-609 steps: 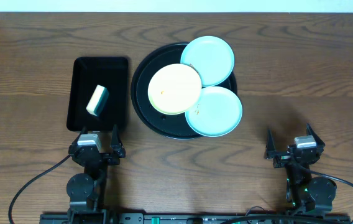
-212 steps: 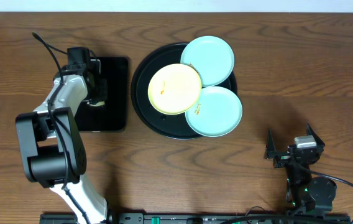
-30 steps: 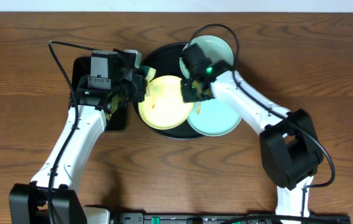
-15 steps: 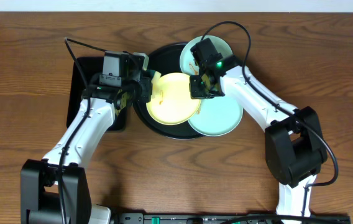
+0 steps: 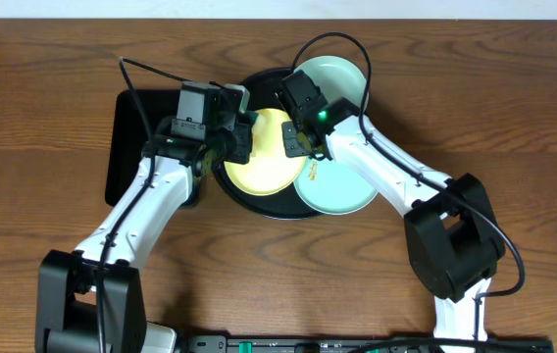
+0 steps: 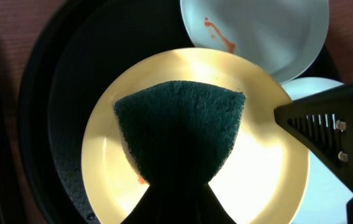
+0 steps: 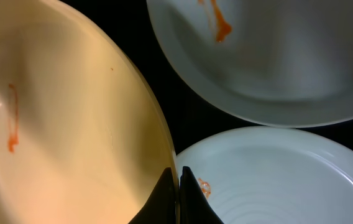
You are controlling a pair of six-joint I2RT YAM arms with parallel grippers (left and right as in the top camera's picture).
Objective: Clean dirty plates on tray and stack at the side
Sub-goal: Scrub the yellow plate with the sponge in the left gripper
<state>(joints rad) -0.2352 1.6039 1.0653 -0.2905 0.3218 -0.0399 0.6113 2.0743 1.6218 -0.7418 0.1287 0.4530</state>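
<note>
The pale yellow plate (image 5: pixel 264 165) lies on the round black tray (image 5: pixel 259 90), partly over two mint plates (image 5: pixel 342 76) (image 5: pixel 345 186). My left gripper (image 5: pixel 242 137) is shut on the sponge (image 6: pixel 179 134), whose dark green face shows above the yellow plate (image 6: pixel 257 174). An orange smudge shows beside the sponge's lower left. My right gripper (image 7: pixel 178 177) is shut on the yellow plate's right rim (image 7: pixel 158 134). The far mint plate (image 7: pixel 276 56) carries an orange smear, and the near one (image 7: pixel 288 180) has a small orange spot by my fingertips.
A smaller rectangular black tray (image 5: pixel 126 147) sits left of the round tray, partly under my left arm. Bare wooden table (image 5: pixel 514 118) stretches to the right and along the front. Cables arc above both arms.
My left gripper has slid right with the sponge, further onto the yellow plate. My right gripper has shifted left along with the plate's rim.
</note>
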